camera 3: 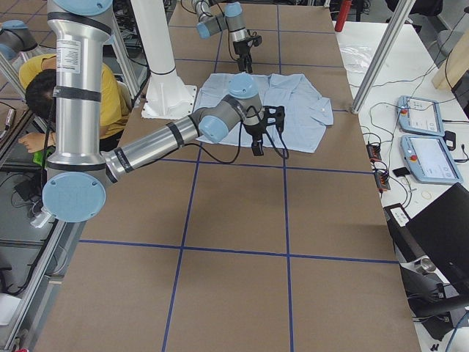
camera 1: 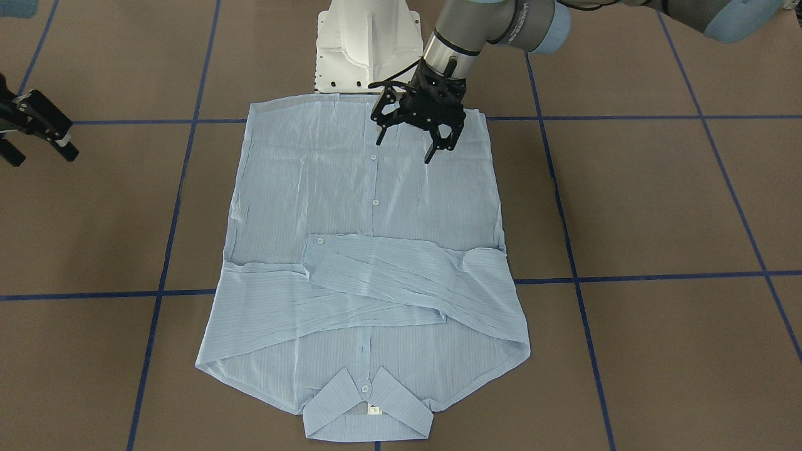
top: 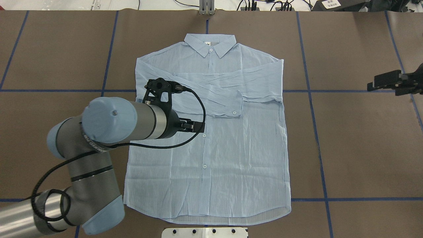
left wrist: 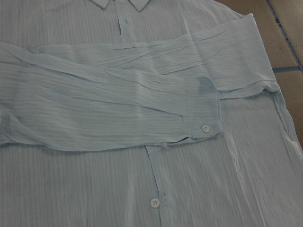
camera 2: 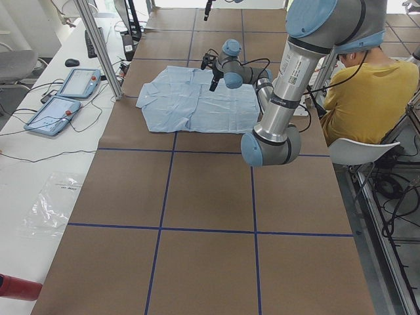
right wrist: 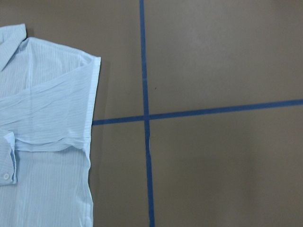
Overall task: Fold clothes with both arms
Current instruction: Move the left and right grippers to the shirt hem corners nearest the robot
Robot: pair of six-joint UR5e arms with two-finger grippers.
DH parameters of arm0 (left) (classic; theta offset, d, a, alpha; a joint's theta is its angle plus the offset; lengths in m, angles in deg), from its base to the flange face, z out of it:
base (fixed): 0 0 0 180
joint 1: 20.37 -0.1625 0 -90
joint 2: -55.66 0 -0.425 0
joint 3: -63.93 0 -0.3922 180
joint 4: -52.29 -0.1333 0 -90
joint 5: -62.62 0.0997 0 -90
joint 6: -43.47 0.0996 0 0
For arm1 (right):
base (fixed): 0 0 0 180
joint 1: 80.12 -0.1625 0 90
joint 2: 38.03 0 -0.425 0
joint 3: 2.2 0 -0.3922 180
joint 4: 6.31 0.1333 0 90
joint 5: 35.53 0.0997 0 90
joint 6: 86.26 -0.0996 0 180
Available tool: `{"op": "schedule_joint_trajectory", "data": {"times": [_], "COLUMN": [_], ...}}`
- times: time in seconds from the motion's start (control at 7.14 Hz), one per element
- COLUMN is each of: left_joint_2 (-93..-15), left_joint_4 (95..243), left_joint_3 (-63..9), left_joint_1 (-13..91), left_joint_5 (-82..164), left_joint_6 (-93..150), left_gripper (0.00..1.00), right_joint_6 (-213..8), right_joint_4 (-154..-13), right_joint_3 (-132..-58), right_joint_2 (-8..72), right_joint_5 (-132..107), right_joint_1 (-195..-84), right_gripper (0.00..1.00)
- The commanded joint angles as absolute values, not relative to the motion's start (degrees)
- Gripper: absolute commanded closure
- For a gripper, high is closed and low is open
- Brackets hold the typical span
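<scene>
The clothes are one light-blue pinstriped shirt lying flat and buttoned side up, with its collar on the far side from the robot. Both sleeves lie folded across the chest, and the upper cuff ends near the button placket. My left gripper hovers open over the shirt's body near the hem, with nothing between its fingers. My right gripper is off the cloth beside the shirt's right side, over bare table, open and empty. The right wrist view shows only the shirt's edge and table.
The brown table carries a grid of blue tape lines. The white pedestal base stands just behind the hem. A seated person in a yellow top is beside the robot. Control tablets lie on a side bench.
</scene>
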State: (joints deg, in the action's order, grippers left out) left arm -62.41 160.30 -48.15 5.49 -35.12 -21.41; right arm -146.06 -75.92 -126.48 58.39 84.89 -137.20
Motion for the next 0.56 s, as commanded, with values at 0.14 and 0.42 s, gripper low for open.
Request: {"op": "schedule_joint_trajectory", "data": {"times": [0.14,0.42], "left_joint_2": [-49.7,-44.5], "left_joint_4": [159.8,159.7], "left_joint_3": [-56.1,-57.2], "left_joint_1": [4.7,-3.1], "left_joint_5": [-36.2,-28.4], "left_joint_6": [-25.9,-33.0], "left_gripper": [0.0,0.0], "right_joint_6": [-170.8,-178.7], "right_joint_4": [-75.5,-75.5], "right_joint_3": [-134.2,-134.2], "right_joint_2": [63.0,64.5], "right_joint_5": [57.7,46.2], "right_joint_1": [-106.2,-94.2], "right_gripper": [0.0,0.0]}}
